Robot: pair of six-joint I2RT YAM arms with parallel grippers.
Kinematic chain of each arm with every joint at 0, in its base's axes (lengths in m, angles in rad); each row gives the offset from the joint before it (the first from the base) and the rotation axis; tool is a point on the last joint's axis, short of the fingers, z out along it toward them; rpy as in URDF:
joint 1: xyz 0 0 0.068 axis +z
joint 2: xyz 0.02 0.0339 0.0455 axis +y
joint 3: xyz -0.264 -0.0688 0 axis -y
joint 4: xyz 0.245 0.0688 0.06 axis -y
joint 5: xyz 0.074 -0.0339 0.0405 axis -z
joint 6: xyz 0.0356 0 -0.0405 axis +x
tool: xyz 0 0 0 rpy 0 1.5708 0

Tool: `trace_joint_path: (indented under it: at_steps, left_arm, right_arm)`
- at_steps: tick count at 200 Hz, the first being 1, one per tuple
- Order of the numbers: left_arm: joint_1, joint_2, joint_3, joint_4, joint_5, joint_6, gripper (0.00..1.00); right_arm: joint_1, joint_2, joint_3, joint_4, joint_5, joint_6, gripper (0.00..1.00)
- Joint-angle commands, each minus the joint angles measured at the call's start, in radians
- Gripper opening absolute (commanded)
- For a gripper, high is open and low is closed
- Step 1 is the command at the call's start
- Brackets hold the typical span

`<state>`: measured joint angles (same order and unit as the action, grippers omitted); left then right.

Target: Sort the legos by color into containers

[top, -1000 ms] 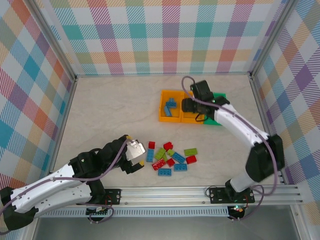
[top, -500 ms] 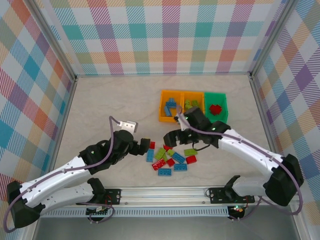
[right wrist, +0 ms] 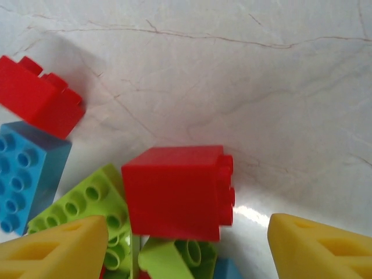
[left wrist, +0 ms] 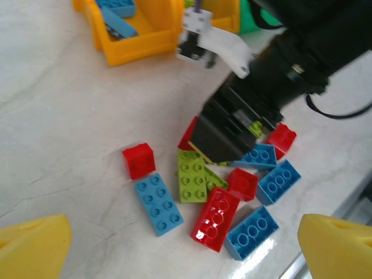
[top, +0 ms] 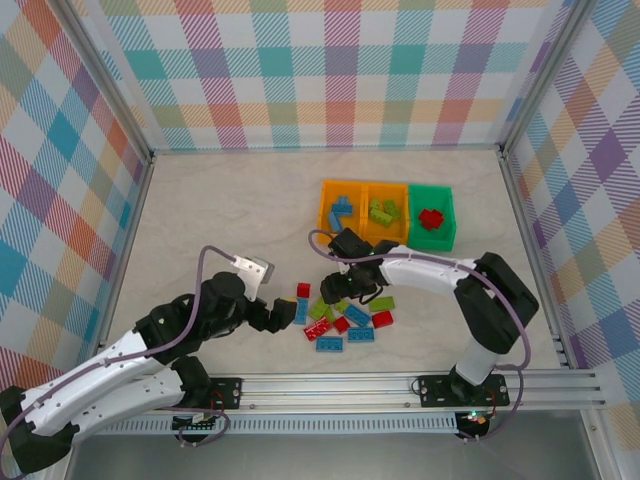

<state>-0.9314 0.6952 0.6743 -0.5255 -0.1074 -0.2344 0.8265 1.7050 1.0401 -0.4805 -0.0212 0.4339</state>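
Farthest from our bases stand three bins; the green bin [top: 432, 243] holds red bricks, well apart from the loose pile of legos [top: 341, 324]. Our right gripper [right wrist: 186, 249] hangs over the pile's far edge, fingers spread wide and empty. Our left gripper [left wrist: 185, 247], also spread and empty, sits just left of the pile. The red brick [right wrist: 174, 192] lies on its side squarely between the right fingers, studs toward one of them, so we judge the right arm better placed.

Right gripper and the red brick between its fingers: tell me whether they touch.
Apart. The right wrist view shows the right gripper open, the red brick between its fingers with a gap on each side.
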Motion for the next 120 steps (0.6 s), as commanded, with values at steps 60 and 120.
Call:
trace_joint_path:
  at_steps: [60,120]
  left_arm:
    - [-0.032,0.096,-0.008,0.090,0.261,0.244,1.00]
    - [-0.137,0.134,-0.015,0.204,0.265,0.328,1.00]
  right_arm:
    - [0.008,0.076,0.062,-0.005,0.161,-0.005,0.44]
    - [-0.074,-0.156,0.034,-0.017,0.255,0.008,0.34]
